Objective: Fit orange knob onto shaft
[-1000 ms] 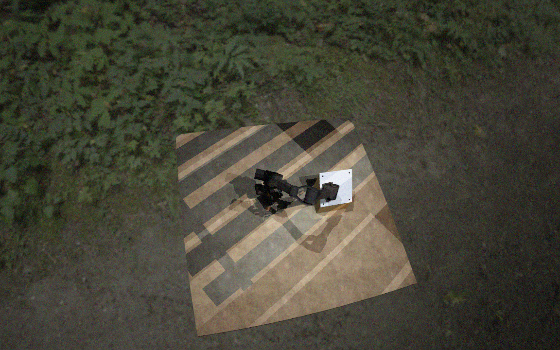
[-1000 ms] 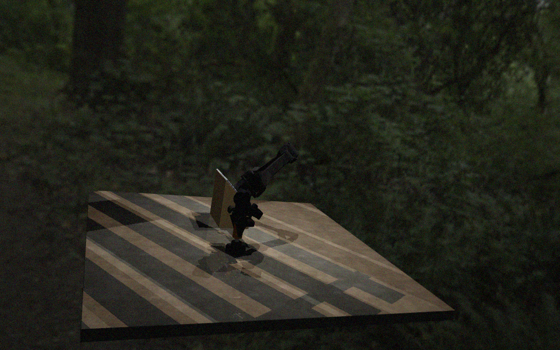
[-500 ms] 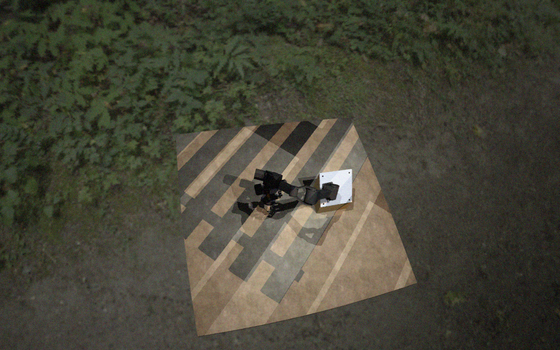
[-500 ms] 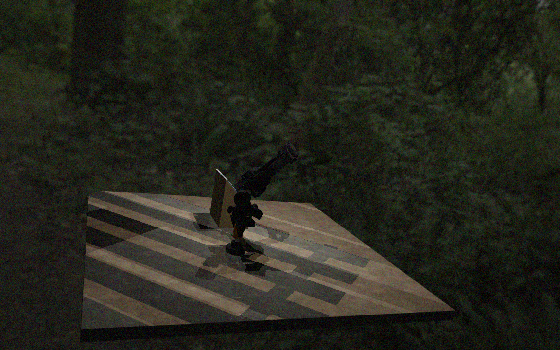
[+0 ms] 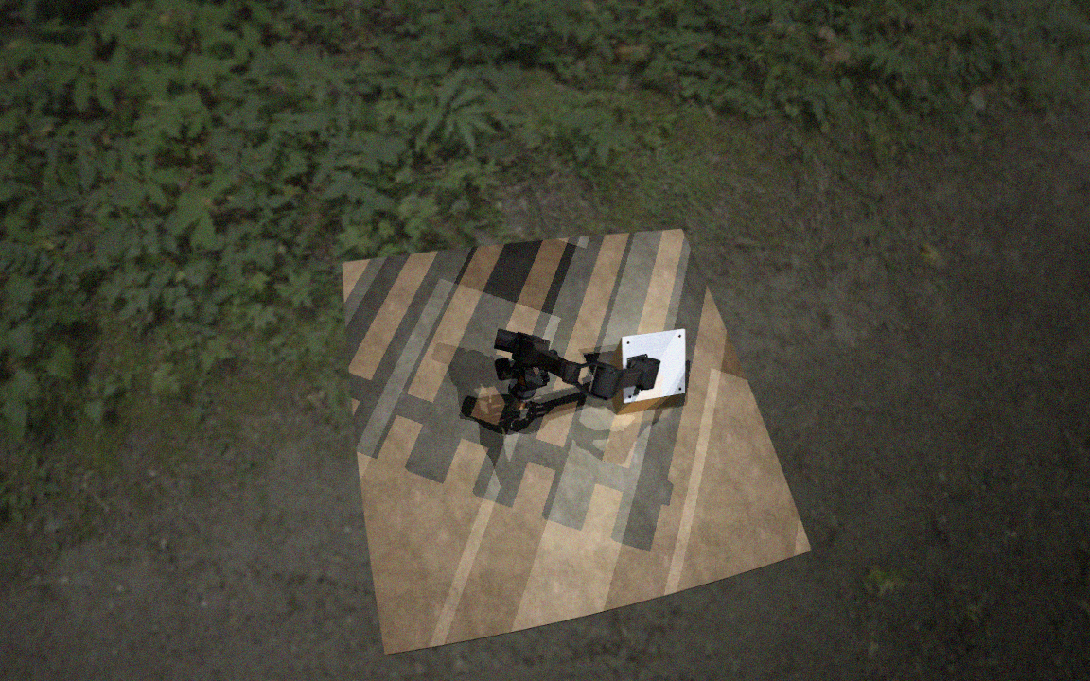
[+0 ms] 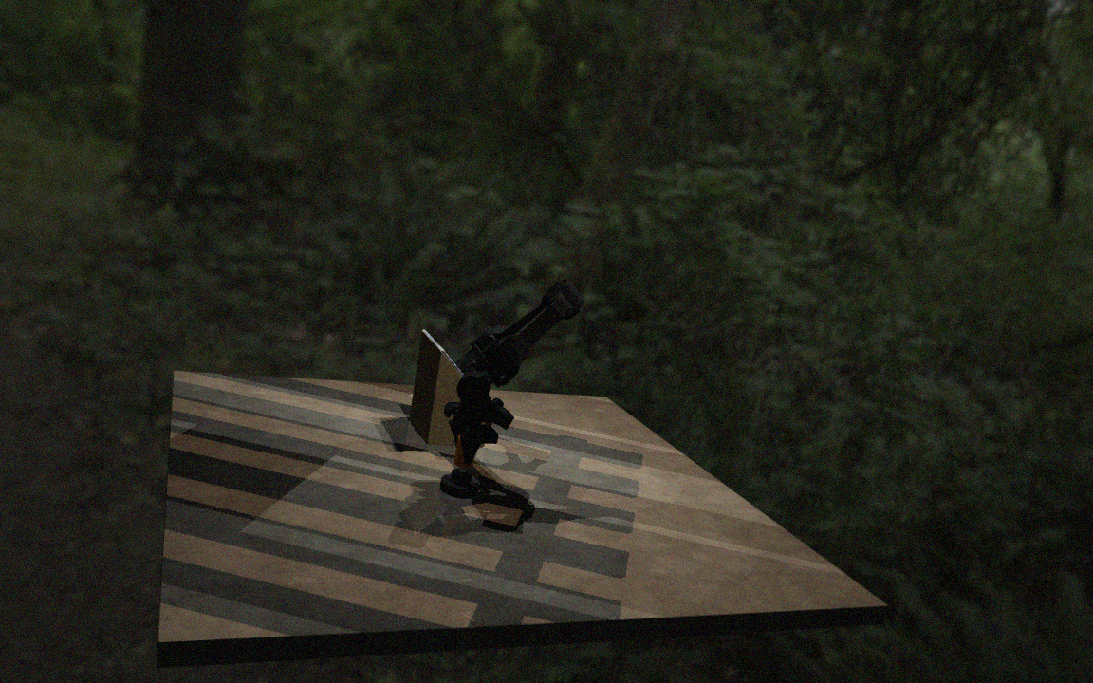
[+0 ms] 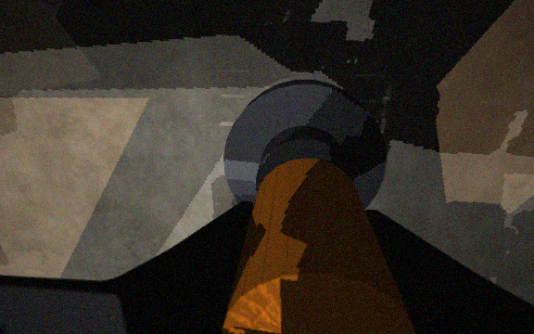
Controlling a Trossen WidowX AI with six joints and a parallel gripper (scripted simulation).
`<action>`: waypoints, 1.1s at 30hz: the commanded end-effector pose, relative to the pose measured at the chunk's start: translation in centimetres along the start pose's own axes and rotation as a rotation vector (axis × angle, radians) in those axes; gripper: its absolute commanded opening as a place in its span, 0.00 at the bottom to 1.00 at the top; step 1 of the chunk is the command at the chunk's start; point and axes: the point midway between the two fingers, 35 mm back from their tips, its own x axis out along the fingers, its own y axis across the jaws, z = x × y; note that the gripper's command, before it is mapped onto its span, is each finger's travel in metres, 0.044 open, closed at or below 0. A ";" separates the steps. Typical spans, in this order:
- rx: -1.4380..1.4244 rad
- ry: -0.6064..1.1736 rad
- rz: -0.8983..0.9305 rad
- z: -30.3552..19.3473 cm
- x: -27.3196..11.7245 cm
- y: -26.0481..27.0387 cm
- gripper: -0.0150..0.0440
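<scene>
The orange knob (image 6: 459, 454) (image 7: 272, 218) stands upright between the two black fingers of my gripper (image 7: 307, 216), which is shut on it. In the wrist view the knob's far end overlaps the raised inner ring of the round dark pedestal (image 6: 455, 487) (image 7: 253, 125). In the exterior view the knob is just over the pedestal; I cannot tell whether it touches it. The silver shaft, its flat side and the hole underneath the knob are hidden. In the top view the arm and dark shadows mostly cover the knob and pedestal.
The arm's base sits on a tall wooden block with a white top plate (image 5: 672, 359), which also shows from the side in the exterior view (image 6: 427, 398). The table top (image 5: 448, 592) (image 6: 703, 544) carries striped shadows. The arm's own shadow falls around the pedestal.
</scene>
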 end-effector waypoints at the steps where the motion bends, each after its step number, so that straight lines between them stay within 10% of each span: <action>1: 0.001 0.001 -0.001 -0.1 -0.3 0.1 0.25; 33: -0.208 0.001 -0.001 -0.1 0.0 0.0 0.25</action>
